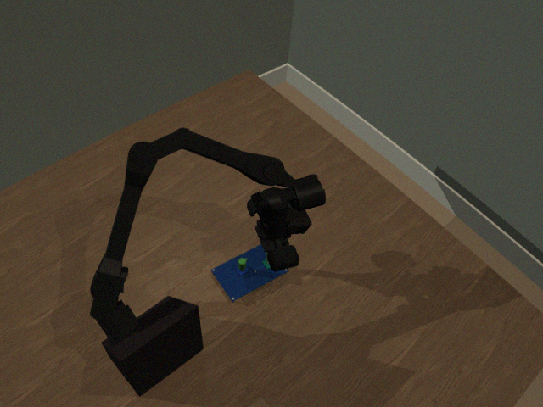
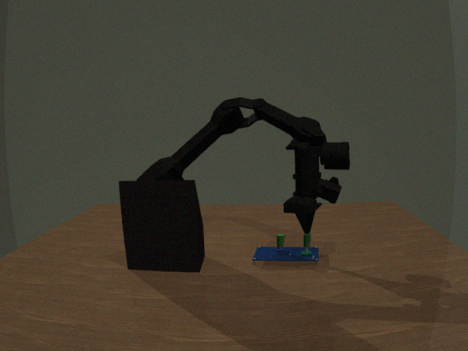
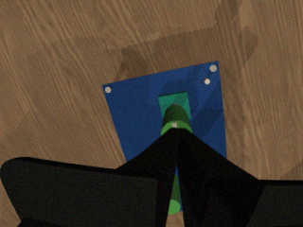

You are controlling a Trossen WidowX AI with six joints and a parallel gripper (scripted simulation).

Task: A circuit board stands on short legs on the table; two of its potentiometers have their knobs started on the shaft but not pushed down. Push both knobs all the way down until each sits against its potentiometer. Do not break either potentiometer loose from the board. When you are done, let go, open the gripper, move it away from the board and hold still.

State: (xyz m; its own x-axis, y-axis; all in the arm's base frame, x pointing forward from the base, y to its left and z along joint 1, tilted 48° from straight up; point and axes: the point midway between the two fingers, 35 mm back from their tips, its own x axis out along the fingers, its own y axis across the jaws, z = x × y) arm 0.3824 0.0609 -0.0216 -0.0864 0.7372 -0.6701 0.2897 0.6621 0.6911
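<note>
The blue circuit board (image 1: 234,287) (image 2: 266,257) (image 3: 130,118) stands on short legs. My gripper (image 2: 307,232) (image 3: 177,135) is shut with nothing between its fingers and points down. Its tips are at the top of the right-hand green knob (image 2: 306,240) (image 3: 176,114), touching it or nearly so. A short length of pale shaft shows between that knob and its teal potentiometer (image 2: 306,254) (image 3: 172,98). The other green knob (image 1: 242,264) (image 2: 280,241) (image 3: 174,206) is upright over a blue potentiometer (image 2: 278,251); I cannot tell whether a gap remains there.
The arm's dark base block (image 1: 162,350) (image 2: 162,227) stands left of the board on the wooden table (image 1: 131,245) (image 2: 94,302). Small pale studs show on the board, one (image 3: 206,81) near a corner. In the top view, the gripper body hides part of the board and the right-hand knob.
</note>
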